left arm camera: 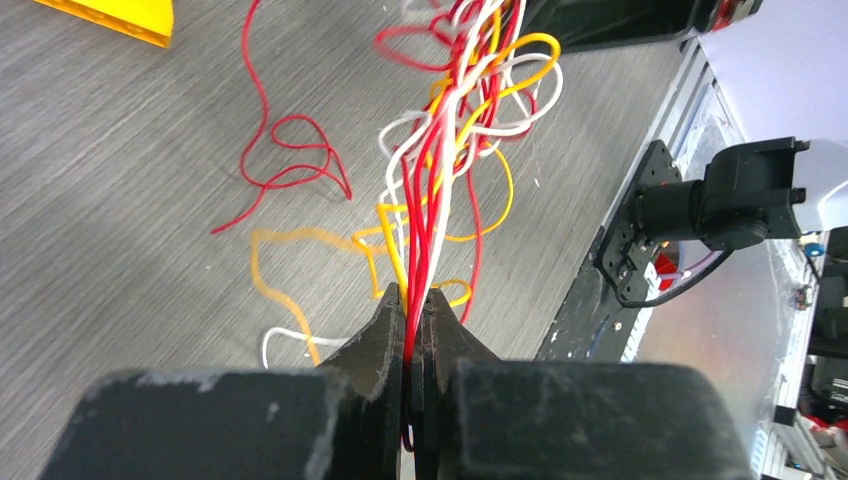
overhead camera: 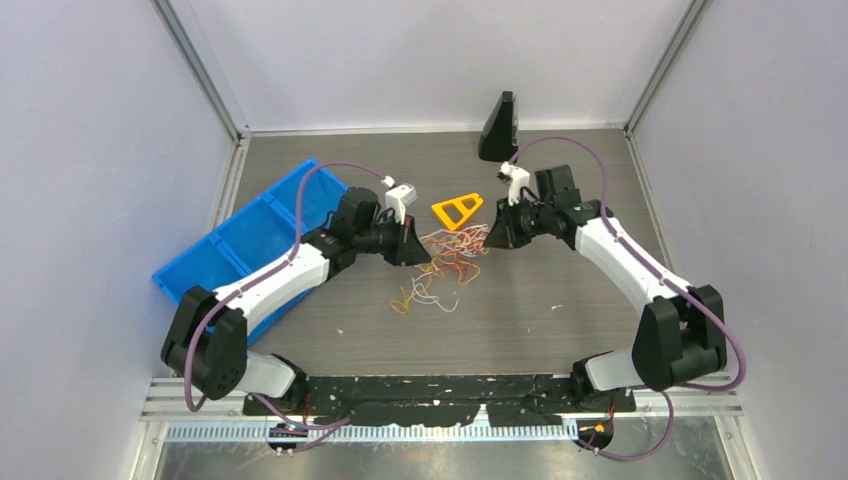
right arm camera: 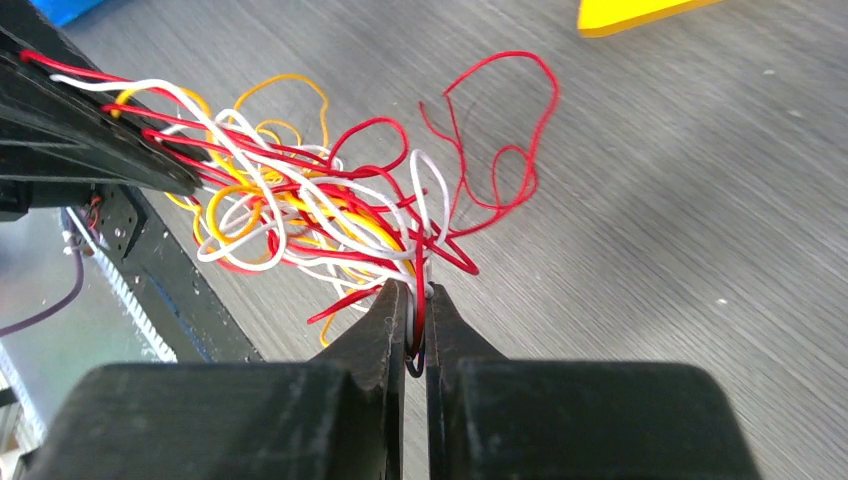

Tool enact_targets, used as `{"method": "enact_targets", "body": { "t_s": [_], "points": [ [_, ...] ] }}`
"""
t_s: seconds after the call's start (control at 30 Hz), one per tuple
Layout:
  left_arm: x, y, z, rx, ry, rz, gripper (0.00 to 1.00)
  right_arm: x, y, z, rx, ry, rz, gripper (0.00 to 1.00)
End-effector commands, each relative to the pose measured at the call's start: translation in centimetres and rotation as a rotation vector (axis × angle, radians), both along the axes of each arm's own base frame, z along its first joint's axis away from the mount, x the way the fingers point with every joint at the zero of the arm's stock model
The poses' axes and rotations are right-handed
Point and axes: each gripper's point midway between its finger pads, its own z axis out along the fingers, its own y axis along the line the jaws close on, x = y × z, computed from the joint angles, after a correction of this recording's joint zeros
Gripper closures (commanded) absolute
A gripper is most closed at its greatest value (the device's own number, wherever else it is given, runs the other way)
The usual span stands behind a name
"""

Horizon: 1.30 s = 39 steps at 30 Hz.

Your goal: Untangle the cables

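Cables stretched between both clamped jaws, blue bin beside left arm

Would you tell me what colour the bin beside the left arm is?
The bin is blue, clearest in the top external view.

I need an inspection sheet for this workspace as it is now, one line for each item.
Surface: grey wood-grain table.
Job's things: tangle of red, white and orange cables, stretched between both tools, loose loops hanging in the air.
Clutter: blue bin at left; yellow triangle; black wedge at the back.
Tools: left tool shut on cables; right tool shut on cables.
Cables: purple lead along each arm.
Surroundings: pale walls, metal frame.
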Motion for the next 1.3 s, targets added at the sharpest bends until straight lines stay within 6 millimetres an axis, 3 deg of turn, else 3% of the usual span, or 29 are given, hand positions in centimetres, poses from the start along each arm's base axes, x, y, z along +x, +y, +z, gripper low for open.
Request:
{"method": "enact_targets", "body": {
  "t_s": [0.0,0.4,0.73,0.9,1.0,1.1,1.17,1.27],
  "points": [
    [-2.1,4.2,-2.5,0.122,0.086,0.008,1.00,2.7,-9.9,-1.3,-0.321,-0.125,-0.280,0.95],
    [-2.6,9.5,-4.6,0.274,0.114,0.041,1.00,1.0,-20.8,-0.8,-0.473,-0.134,-0.479,0.95],
    [-2.2,14.2,-5.2,0.366,0.088,0.079,1.00,0.8,-27.7,0.5,-0.539,-0.128,-0.599,0.95],
    [-2.1,14.2,-4.4,0.350,0.020,0.049,1.00,1.1,-26.5,0.5,-0.466,-0.104,-0.536,0.95],
    [-1.7,13.5,-2.5,0.304,-0.036,0.039,1.00,1.0,-25.8,0.3,-0.432,-0.080,-0.509,0.95],
    [-1.9,11.6,1.3,0.217,-0.145,-0.020,1.00,1.0,-25.0,0.5,-0.393,-0.085,-0.479,0.95],
    [-2.4,9.8,4.3,0.137,-0.227,-0.077,1.00,0.7,-22.9,0.7,-0.311,-0.068,-0.414,0.95],
    [-2.8,7.6,8.8,0.032,-0.334,-0.126,1.00,0.3,-18.0,2.2,-0.146,-0.070,-0.264,0.95]
  ]
}}
